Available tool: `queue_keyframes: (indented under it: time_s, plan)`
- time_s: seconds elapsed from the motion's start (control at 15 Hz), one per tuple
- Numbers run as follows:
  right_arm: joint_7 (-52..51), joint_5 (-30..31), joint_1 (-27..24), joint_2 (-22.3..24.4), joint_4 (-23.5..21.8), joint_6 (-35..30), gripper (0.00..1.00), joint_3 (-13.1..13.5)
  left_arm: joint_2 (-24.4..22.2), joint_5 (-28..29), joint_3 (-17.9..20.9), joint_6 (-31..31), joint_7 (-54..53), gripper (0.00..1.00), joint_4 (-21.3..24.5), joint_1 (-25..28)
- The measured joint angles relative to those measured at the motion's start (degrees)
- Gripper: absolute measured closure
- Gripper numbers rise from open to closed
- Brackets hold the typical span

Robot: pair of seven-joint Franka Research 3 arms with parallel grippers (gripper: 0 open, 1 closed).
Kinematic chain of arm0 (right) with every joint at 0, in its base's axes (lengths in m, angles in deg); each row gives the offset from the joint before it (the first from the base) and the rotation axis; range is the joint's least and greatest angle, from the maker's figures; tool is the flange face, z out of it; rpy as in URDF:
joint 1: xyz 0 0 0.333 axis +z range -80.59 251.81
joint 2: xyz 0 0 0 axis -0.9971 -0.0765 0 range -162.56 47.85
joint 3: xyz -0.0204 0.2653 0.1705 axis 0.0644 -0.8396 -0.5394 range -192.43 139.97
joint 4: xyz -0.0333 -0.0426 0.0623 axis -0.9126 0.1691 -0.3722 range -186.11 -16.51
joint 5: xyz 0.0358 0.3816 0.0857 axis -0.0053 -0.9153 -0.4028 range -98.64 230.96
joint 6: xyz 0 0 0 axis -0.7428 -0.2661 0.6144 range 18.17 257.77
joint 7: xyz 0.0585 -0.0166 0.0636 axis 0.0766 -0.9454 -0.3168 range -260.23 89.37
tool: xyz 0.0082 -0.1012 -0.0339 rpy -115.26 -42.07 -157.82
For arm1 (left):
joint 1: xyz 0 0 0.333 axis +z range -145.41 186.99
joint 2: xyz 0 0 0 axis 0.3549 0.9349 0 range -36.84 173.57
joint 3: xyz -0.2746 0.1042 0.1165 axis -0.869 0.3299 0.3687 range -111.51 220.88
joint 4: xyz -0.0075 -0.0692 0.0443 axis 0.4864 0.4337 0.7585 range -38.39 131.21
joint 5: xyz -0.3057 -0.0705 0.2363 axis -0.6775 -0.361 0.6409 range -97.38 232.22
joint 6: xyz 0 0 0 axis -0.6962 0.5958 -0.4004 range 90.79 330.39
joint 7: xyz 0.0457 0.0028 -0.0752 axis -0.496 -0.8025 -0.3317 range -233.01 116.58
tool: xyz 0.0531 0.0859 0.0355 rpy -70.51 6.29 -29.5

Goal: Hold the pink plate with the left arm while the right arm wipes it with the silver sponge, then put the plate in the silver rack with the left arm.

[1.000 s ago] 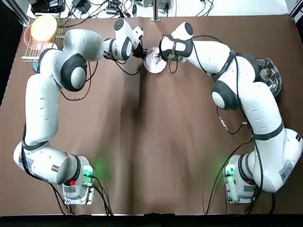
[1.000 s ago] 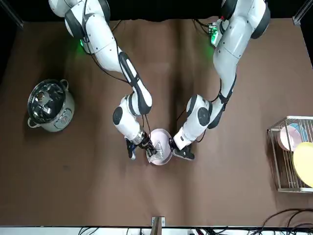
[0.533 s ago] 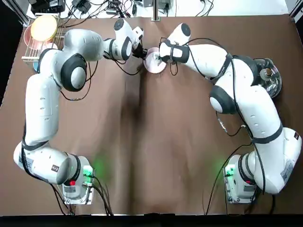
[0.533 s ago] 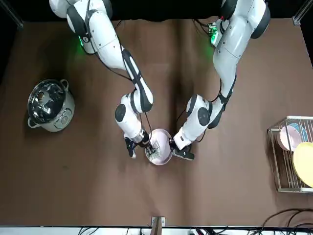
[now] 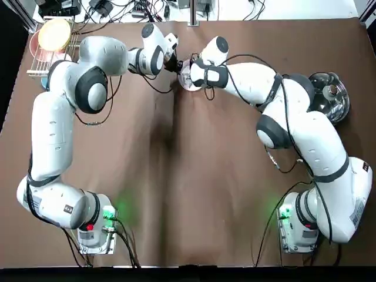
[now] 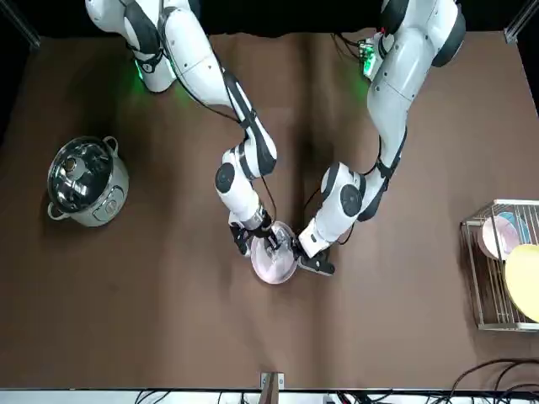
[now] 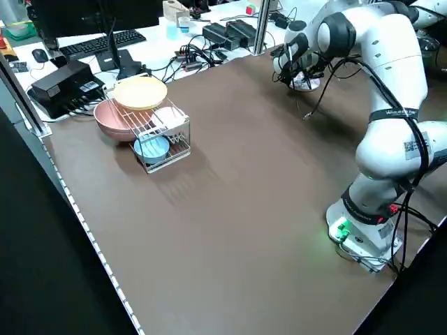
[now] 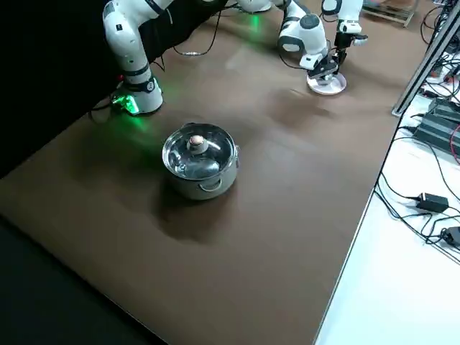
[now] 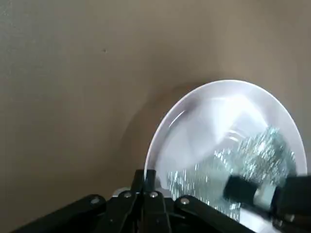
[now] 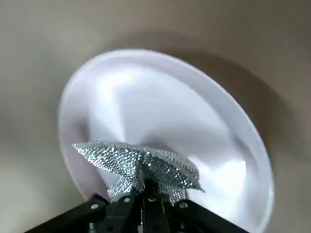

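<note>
Centrally, near the desk's far edge in the top view, the left gripper (image 9: 149, 177) has its fingers closed on the rim of the pink plate (image 9: 214, 126), which hangs between the two arms above the brown desk (image 6: 202, 337). The right gripper (image 10: 148, 189) has its fingers pinching the silver sponge (image 10: 141, 165) over the plate's inner face. Off on the robot's left stands the silver rack (image 6: 497, 326), holding a yellow plate (image 6: 524, 282); a lidded pot (image 6: 88, 181) sits on its right.

No readable lettering, numbers or signs anywhere — only small labels, too small to read.
</note>
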Motion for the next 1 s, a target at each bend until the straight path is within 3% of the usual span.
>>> queue_keyframes:
  time_s: [0.27, 0.6, 1.0]
  plan:
    - [0.1, 0.2, -0.1, -1.0, 0.0, 3.8, 0.98, 0.8, 0.0, 0.0, 0.0, 0.0, 0.0, 0.97, 0.0, 0.0]
    - [0.1, 1.1, 3.0, -0.7, -2.7, 4.0, 0.98, 5.7, 0.0, 0.0, 0.0, 0.0, 0.0, 0.97, 0.0, 0.0]
    - [0.1, 1.5, 5.9, 1.2, -5.0, 0.4, 0.98, 6.5, 0.0, 0.8, 0.0, 0.0, 0.0, 0.97, 0.0, 0.0]
